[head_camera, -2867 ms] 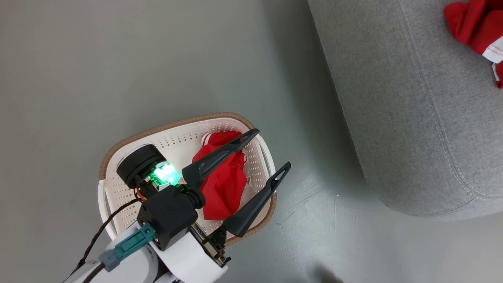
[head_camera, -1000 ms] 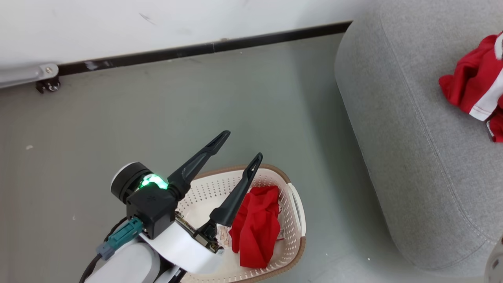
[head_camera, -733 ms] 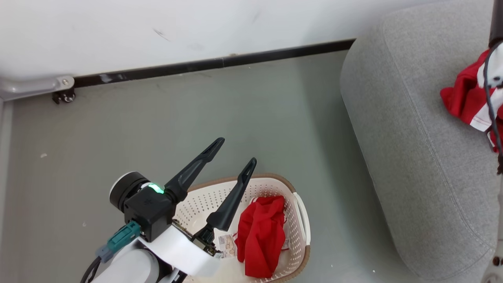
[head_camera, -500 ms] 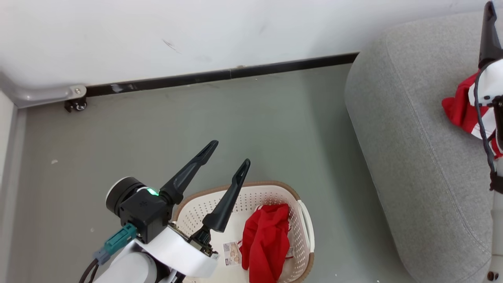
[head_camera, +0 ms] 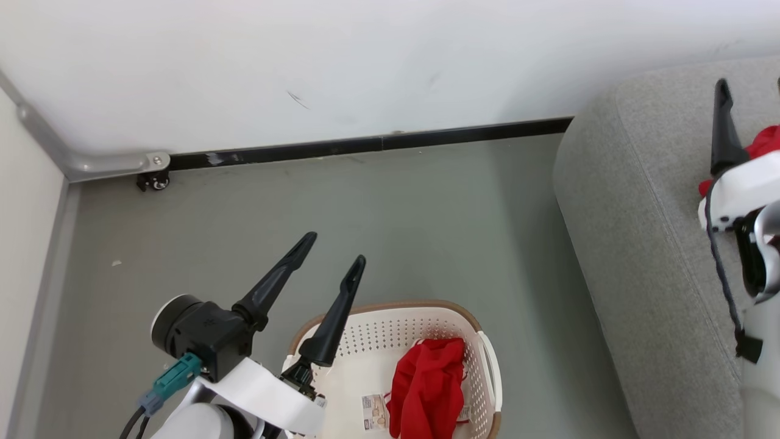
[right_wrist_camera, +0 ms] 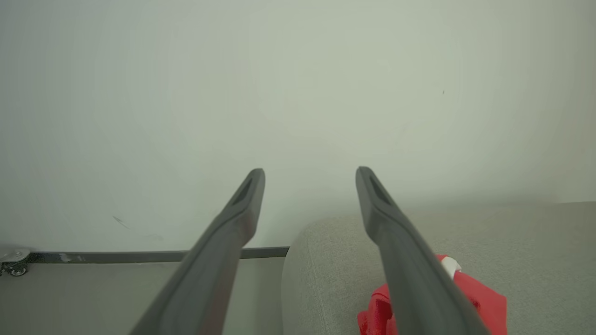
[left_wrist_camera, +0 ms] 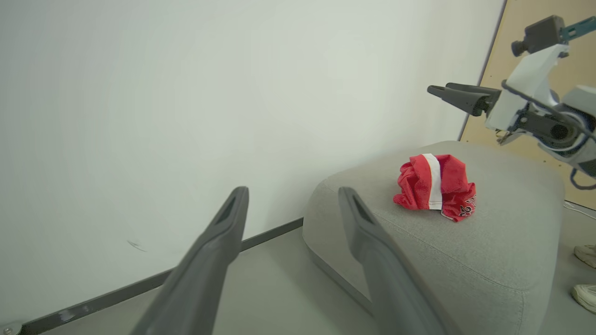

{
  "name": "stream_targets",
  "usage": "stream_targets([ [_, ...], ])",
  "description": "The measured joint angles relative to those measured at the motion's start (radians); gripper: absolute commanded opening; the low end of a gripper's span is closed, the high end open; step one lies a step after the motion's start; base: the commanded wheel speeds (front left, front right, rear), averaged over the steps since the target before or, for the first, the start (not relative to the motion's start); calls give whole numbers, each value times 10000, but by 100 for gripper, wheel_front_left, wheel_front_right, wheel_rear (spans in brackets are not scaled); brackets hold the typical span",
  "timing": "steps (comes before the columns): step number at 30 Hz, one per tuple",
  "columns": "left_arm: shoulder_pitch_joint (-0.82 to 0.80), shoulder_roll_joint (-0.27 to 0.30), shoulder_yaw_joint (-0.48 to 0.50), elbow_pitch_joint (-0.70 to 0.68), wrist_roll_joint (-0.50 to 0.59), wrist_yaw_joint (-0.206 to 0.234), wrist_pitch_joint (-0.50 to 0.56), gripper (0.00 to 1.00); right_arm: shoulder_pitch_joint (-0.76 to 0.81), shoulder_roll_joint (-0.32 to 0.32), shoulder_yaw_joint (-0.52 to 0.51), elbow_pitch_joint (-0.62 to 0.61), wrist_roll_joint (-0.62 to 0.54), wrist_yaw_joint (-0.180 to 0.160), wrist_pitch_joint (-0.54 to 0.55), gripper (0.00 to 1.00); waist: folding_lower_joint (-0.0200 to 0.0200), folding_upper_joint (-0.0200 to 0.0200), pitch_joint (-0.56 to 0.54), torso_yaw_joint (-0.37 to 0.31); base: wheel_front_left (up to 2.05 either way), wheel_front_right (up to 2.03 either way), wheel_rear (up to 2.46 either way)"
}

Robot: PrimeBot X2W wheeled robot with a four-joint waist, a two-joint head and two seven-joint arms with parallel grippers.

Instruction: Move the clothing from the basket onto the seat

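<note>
Left gripper (head_camera: pixel 336 247) and right gripper (right_wrist_camera: pixel 310 171) are both spread and empty. Red garment (head_camera: pixel 428 390) lies in basket (head_camera: pixel 390 305), below and right of left gripper, long axis roughly parallel to its fingers. Left arm is nearer. Other garment (left_wrist_camera: pixel 435 186) sits on seat (head_camera: pixel 640 244).

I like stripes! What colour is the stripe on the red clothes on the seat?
White. The stripe shows best in the left wrist view.

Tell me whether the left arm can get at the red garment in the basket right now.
Probably yes. The left gripper is open and empty by the basket, whose top is open, and nothing covers the red garment. It points toward the wall, so it must tip down first.
</note>
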Motion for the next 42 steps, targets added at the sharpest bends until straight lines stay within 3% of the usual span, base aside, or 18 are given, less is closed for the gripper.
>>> stream_targets([
  [19,357,-21,640,416,-267,466,-59,100,1643,385,370,-1233,495,0,-35,100,0,0,-500,423,0,0,0],
  [42,818,-109,1626,926,-362,1110,-94,100,3526,493,878,-2583,1404,0,-307,100,0,0,-678,353,0,0,0],
])
